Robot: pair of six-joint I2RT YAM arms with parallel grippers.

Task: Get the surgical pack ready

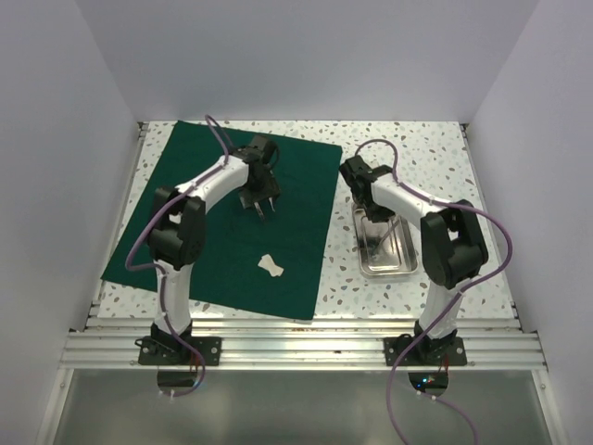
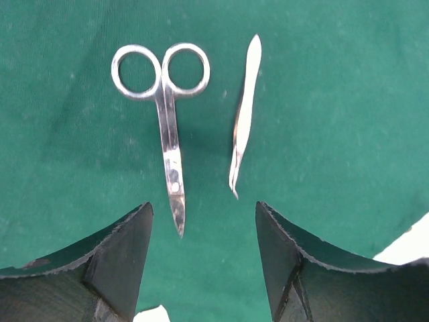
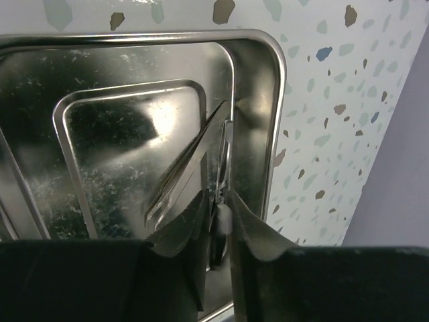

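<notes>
Early stage. The green cloth [image 1: 306, 185] lies flat and unfolded. Scissors [image 2: 171, 144] and tweezers [image 2: 244, 117] rest on it below the open, empty left gripper [image 2: 203, 221], with gauze [image 1: 271, 266] at the gripper's six o'clock. The tray [image 1: 405, 264] sits off the cloth at three o'clock. In it the right gripper [image 3: 218, 208] is nearly closed around a thin tool [image 3: 194, 161], though I cannot tell if it grips. Loading and wrapping remain.

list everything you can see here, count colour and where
drape: 1, dark green, spread over the table's left part
gauze: 1, white, on the drape's near half
scissors: 1, silver, closed, on the drape
tweezers: 1, silver, on the drape beside the scissors
tray: 1, steel, on bare table right of the drape
thin instruments: at least 2, silver, inside the tray
table: 1, white, speckled
left pincer: 1, black, open, over the scissors
right pincer: 1, black, in the tray, fingers narrowly flanking one thin instrument, grip unclear
</notes>
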